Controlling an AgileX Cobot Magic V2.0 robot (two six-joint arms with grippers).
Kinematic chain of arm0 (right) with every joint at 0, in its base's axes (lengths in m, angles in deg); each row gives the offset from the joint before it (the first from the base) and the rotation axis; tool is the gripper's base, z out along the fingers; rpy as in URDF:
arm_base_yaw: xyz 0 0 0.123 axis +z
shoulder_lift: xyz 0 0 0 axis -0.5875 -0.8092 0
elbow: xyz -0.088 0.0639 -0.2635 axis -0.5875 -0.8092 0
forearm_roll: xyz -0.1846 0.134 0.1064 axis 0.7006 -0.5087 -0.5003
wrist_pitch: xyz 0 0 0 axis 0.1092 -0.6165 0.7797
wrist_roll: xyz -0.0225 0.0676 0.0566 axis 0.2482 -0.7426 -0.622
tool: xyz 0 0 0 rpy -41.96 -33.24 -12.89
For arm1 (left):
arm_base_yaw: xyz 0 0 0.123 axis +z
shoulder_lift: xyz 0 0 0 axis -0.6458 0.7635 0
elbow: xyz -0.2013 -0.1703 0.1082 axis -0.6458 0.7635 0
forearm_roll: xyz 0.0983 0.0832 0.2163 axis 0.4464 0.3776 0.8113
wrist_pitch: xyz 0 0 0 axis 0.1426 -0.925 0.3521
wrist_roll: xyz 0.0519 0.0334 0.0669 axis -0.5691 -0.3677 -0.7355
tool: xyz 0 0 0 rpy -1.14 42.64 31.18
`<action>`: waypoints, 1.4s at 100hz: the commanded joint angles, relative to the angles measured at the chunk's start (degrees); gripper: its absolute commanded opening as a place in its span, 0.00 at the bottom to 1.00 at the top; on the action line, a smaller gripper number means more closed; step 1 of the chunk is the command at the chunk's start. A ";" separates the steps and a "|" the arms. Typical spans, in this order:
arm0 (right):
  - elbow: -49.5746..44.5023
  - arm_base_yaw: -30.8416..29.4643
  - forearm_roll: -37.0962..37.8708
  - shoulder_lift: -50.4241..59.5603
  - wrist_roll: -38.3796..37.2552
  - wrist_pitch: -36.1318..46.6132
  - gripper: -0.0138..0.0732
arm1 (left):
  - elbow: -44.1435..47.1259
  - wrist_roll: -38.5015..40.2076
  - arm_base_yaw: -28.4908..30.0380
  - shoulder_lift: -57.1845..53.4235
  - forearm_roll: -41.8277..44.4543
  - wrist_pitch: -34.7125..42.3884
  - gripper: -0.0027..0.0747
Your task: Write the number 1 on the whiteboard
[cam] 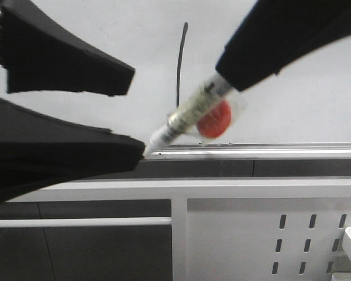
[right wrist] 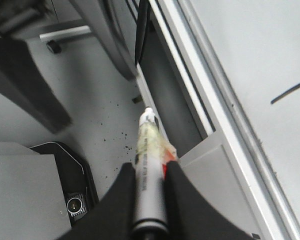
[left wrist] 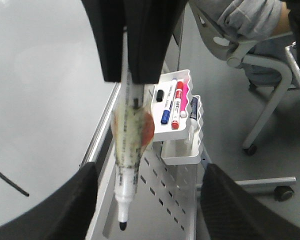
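Marker pen is clamped between the fingers of the right gripper, with its tip uncapped and pointing down toward the silver tray rail. The tip is off the board surface, just above the rail. Yellowish tape and a red patch are wrapped around the pen's middle.

On the whiteboard, above the rail, one thin black stroke stands nearly upright, slightly curved: this is the number 1. So the writing itself looks finished, as far as I can judge. What is left is probably only to take the pen away or put it down.

The left gripper has its two dark fingers spread apart and empty, near the rail's left part.

Count: one pen in the gripper, one stroke on the board, two grippers. Beyond the rail, a white holder carries spare markers; I count a blue, a red, one dark one, and some smaller items I cannot tell.
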 commanded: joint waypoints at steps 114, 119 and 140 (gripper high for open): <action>4.23 -0.39 -0.86 -0.20 0.07 1.07 0.08 | -6.64 0.11 -0.56 8.13 -7.11 5.81 0.01; 4.23 -0.39 -0.86 -0.20 0.07 1.07 0.08 | -6.64 0.11 -0.56 8.13 -7.11 5.81 0.01; 4.23 -0.39 -2.90 -0.20 0.07 1.42 0.08 | -6.64 0.11 -0.56 8.13 -7.11 5.81 0.01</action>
